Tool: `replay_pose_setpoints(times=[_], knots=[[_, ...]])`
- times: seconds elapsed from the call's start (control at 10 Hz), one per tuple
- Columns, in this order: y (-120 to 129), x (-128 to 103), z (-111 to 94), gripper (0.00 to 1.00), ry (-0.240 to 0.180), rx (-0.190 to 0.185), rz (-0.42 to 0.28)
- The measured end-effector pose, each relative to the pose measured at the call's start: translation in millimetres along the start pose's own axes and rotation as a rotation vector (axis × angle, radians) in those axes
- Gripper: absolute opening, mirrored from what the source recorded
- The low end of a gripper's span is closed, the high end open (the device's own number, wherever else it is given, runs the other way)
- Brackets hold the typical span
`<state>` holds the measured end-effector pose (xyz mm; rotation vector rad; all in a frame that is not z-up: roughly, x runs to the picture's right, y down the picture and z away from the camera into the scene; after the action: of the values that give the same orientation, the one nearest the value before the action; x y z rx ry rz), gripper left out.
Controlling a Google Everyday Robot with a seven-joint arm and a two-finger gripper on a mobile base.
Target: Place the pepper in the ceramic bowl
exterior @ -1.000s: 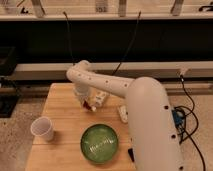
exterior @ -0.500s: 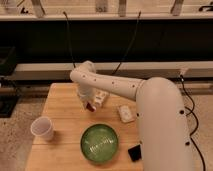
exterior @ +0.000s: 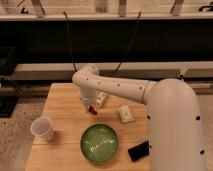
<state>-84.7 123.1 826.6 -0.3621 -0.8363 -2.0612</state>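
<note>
The gripper [exterior: 91, 107] is hanging over the table [exterior: 60, 100] just behind the ceramic bowl [exterior: 83, 145]. Its jaws seem to be pinching the pepper [exterior: 92, 110], which is dangling above the wood. The bowl is showing only pale streaks inside, and a paper cup [exterior: 42, 128] is standing nearby, apart from it.
</note>
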Motion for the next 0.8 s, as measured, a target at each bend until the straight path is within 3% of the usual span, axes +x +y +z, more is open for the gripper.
replay_pose_setpoints(times=[0.5,0.8], knots=[[-4,-26,-9,0.01,0.008,0.001,-0.011],[-6,-56,-10,0.01,0.007,-0.003,-0.016]])
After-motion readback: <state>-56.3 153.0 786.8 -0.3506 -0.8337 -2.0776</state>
